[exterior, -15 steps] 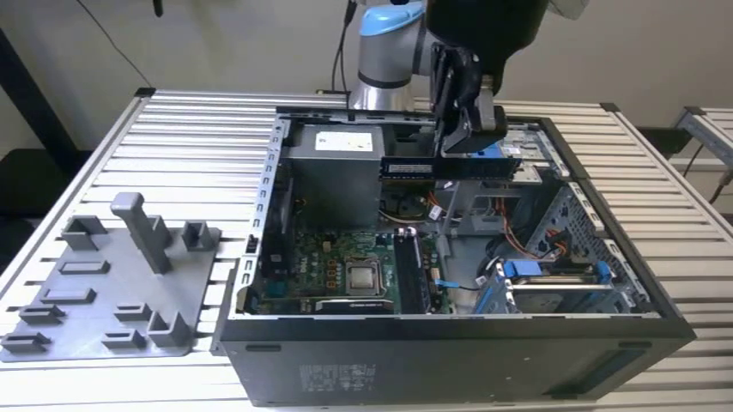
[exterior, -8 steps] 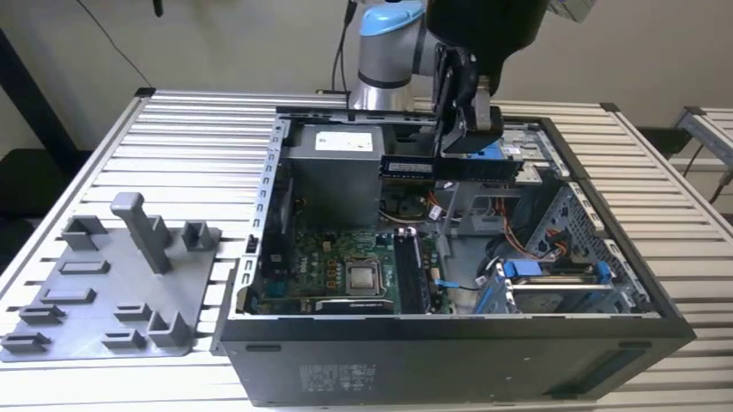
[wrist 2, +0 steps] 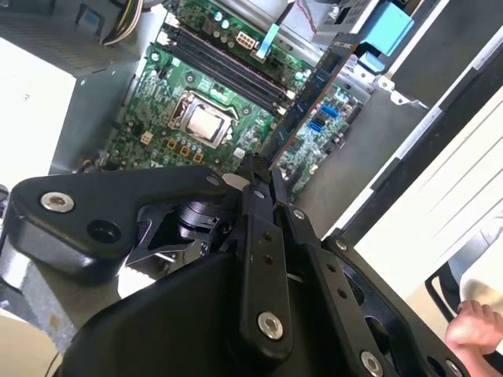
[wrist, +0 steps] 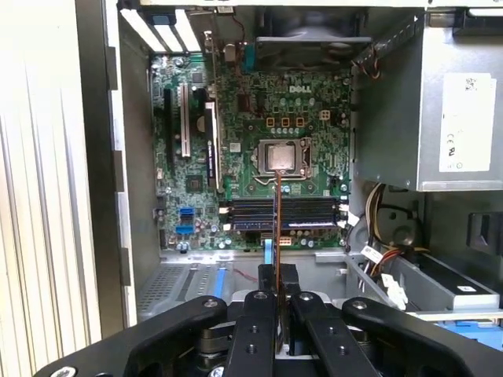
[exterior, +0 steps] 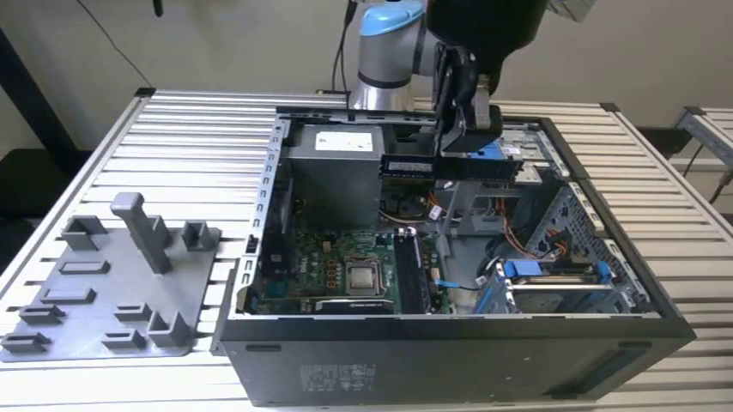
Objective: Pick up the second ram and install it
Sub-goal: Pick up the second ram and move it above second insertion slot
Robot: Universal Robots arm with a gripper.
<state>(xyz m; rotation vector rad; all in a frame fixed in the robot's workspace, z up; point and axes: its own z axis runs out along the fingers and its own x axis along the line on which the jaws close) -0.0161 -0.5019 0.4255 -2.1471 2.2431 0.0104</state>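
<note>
The second ram (exterior: 452, 166) hangs level above the open computer case, a long dark narrow board. My gripper (exterior: 468, 142) is shut on its upper edge. In the second wrist view the ram (wrist 2: 310, 94) runs out from the gripper (wrist 2: 259, 169) over the green motherboard. The first wrist view shows the ram (wrist: 277, 212) edge-on, rising from the gripper (wrist: 279, 275), in line with the dark memory slots (wrist: 283, 212) and the square silver processor (wrist: 281, 157). Those slots (exterior: 410, 270) lie well below the ram, beside the processor (exterior: 364, 276).
The black case (exterior: 458, 352) stands open on a slatted white table (exterior: 195, 129). A grey power supply box (exterior: 332, 172), cables and a blue-clipped drive cage (exterior: 550, 283) crowd the inside. A grey parts fixture (exterior: 103, 292) lies at the exterior view's left. A person's hand (wrist 2: 479, 330) rests nearby.
</note>
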